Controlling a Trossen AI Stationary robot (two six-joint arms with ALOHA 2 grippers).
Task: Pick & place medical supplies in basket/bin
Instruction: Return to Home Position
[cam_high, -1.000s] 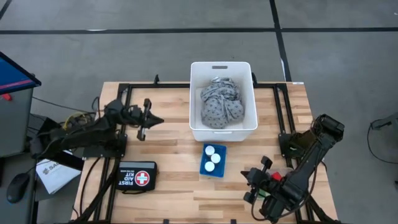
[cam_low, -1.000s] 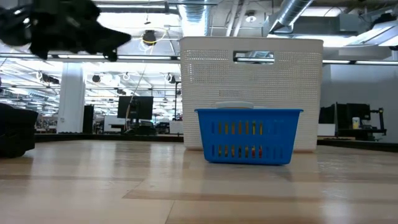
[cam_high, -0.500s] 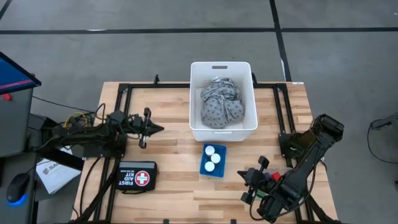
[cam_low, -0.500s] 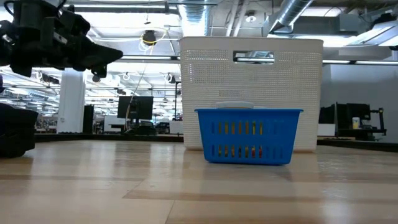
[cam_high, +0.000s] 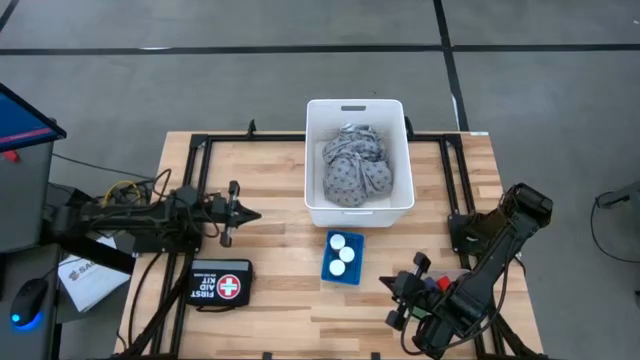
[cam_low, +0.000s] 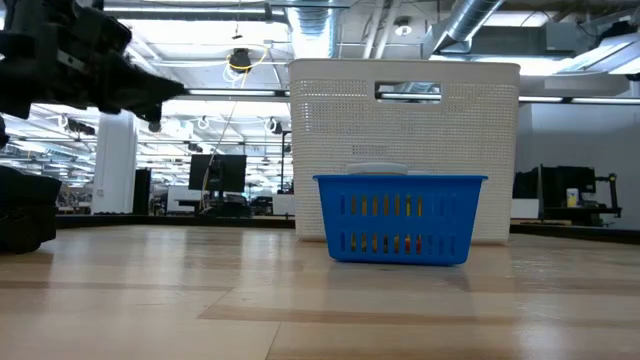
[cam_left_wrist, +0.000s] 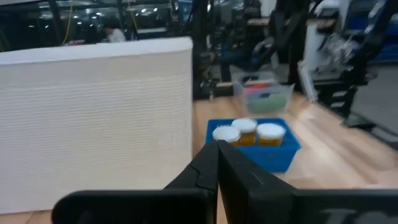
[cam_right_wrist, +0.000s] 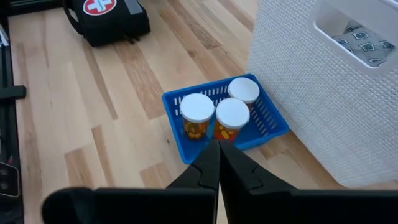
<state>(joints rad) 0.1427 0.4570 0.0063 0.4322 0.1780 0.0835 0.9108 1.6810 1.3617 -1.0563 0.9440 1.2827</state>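
Three orange pill bottles (cam_right_wrist: 217, 115) with white caps stand upright in a small blue basket (cam_high: 343, 257) in the middle of the table. Behind it stands a tall white bin (cam_high: 358, 205), and a grey patterned cloth (cam_high: 356, 168) lies bunched inside. My left gripper (cam_high: 256, 213) hovers shut and level at the table's left, pointing at the bin, with nothing in it. My right gripper (cam_high: 392, 292) hangs shut near the front right, slanting down toward the basket (cam_right_wrist: 264, 134), and is also empty. In the low view the left gripper (cam_low: 178, 88) shows high up at the left.
A black first aid kit (cam_high: 221, 286) lies at the front left of the table. Black frame rails (cam_high: 190, 160) run along both sides. A clear tub (cam_left_wrist: 261, 93) holding red and green pieces shows beyond the basket. Bare wood lies between the kit and the basket.
My left gripper, still shut, has drawn back from the bin toward the table's left and near edges. It has also sunk lower. My right arm has kept its place. Basket, bottles, bin and cloth have not moved.
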